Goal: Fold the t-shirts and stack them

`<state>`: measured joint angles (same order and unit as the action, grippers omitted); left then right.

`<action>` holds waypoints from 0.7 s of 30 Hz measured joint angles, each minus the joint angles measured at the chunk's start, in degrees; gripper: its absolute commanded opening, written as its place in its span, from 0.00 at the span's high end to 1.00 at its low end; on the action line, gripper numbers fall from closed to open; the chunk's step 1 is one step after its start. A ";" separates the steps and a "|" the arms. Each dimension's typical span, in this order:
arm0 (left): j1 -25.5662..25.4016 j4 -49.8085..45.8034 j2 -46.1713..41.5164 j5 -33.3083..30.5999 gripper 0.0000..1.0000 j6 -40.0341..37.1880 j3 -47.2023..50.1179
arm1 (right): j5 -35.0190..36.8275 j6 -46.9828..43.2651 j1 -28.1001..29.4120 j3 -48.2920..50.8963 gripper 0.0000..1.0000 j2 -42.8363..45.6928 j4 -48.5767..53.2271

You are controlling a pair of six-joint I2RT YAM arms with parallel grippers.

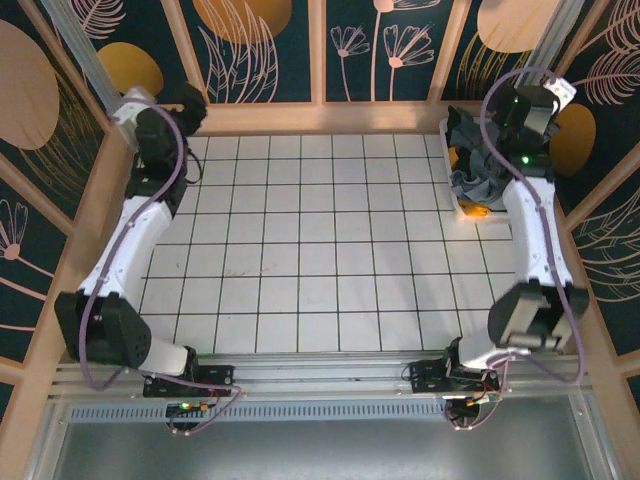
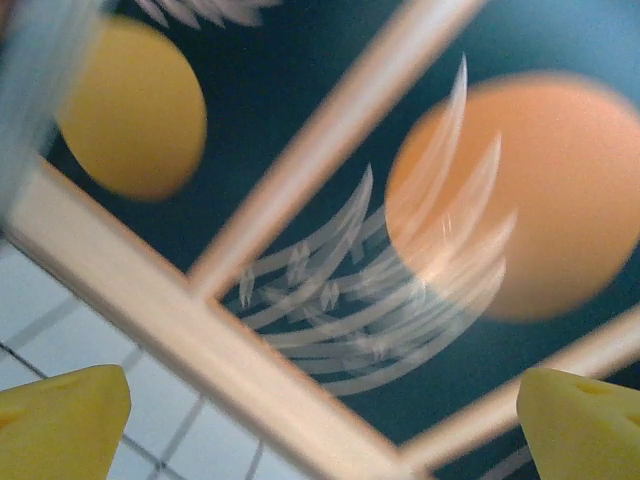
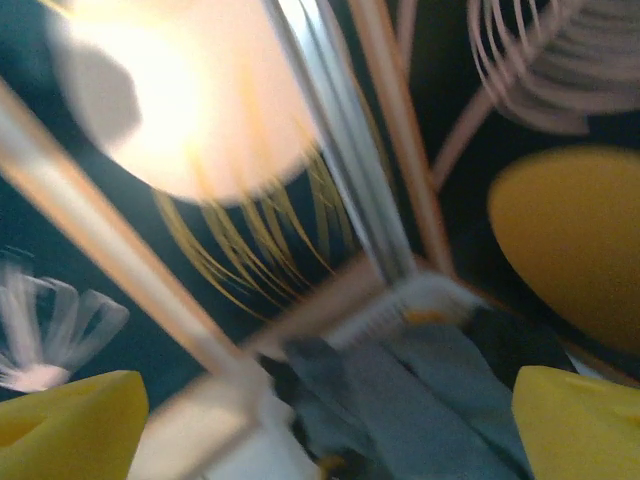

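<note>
The top external camera looks steeply down from above the near edge onto the whole tiled table (image 1: 300, 250). The left wrist camera, tilted up, faces the patterned wall (image 2: 330, 150) close beyond its jaws. The right wrist camera, blurred, sees the white basket (image 3: 400, 302) and grey-blue t-shirt (image 3: 430, 400) just beyond and between its jaws, both shared with the overhead view.

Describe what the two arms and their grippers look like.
Left arm and right arm match: white curved links, black boxy joint housings, a lilac cable looping along each. Small green lights glow on the right arm. Left gripper and right gripper have blunt yellow fingers.
</note>
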<state>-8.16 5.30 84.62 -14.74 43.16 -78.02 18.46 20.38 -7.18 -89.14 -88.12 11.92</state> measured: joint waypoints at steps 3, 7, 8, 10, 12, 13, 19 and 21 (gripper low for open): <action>-4.81 -3.69 3.96 6.36 0.08 -0.04 -1.49 | -3.02 0.13 -4.55 -0.81 0.11 -7.37 6.71; -10.88 -6.71 5.95 13.73 0.15 0.09 -2.01 | -8.09 -0.68 -8.79 -1.73 0.39 -15.21 12.72; -12.37 -7.10 5.92 15.23 0.18 0.20 -2.01 | -9.46 -0.66 -9.46 -2.73 0.48 -17.31 14.08; -14.43 -7.13 5.88 17.33 0.23 0.35 -2.05 | -12.11 -0.17 -10.19 -4.55 0.66 -20.70 15.39; -15.89 -7.28 5.86 19.06 0.31 0.74 -2.03 | -13.77 0.39 -10.32 -4.79 0.92 -21.79 15.52; -16.24 -7.37 5.86 19.58 0.34 0.92 -2.03 | -14.27 0.76 -10.29 -4.79 1.00 -21.79 15.63; -16.33 -8.70 4.70 20.48 0.46 1.11 -2.01 | -14.25 3.02 -9.09 -2.58 1.00 -15.08 13.20; -16.33 -9.01 4.02 20.26 0.46 1.07 -2.01 | -13.46 3.39 -7.48 -2.36 1.00 -10.82 11.91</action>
<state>-24.49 -3.70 88.64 5.52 44.23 -80.03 4.99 23.77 -14.66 -91.50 -98.94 23.83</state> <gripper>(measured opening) 0.546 0.078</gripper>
